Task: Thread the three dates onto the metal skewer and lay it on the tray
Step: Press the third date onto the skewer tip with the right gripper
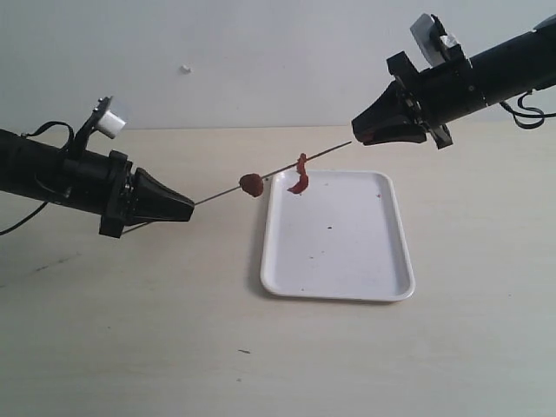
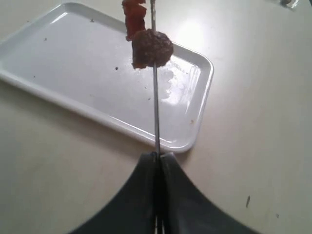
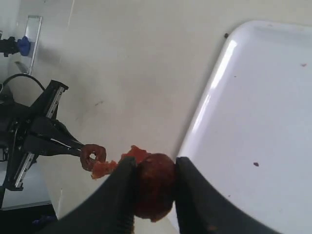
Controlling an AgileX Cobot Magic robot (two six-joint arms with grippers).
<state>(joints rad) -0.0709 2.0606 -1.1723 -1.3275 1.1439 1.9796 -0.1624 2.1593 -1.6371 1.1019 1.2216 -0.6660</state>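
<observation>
The thin metal skewer [image 1: 217,196] hangs slanted in the air above the table. My left gripper [image 1: 189,208] is shut on its lower end, also seen in the left wrist view as gripper [image 2: 158,155] and skewer [image 2: 155,107]. Two dates are threaded on it: a round dark one [image 1: 251,184] [image 2: 152,48] and a torn red one [image 1: 301,175] [image 2: 134,17]. At the skewer's upper end, my right gripper [image 1: 356,133] [image 3: 155,163] is shut on the third date [image 3: 155,187], which the exterior view hides. The white tray [image 1: 347,252] lies below, with nothing on it but specks.
The tray's far left corner [image 2: 195,131] lies under the skewer, and its long rim [image 3: 209,107] runs beside the right fingers. A small white object [image 1: 185,69] sits on the back wall. A dark speck [image 1: 245,351] lies on the table in front.
</observation>
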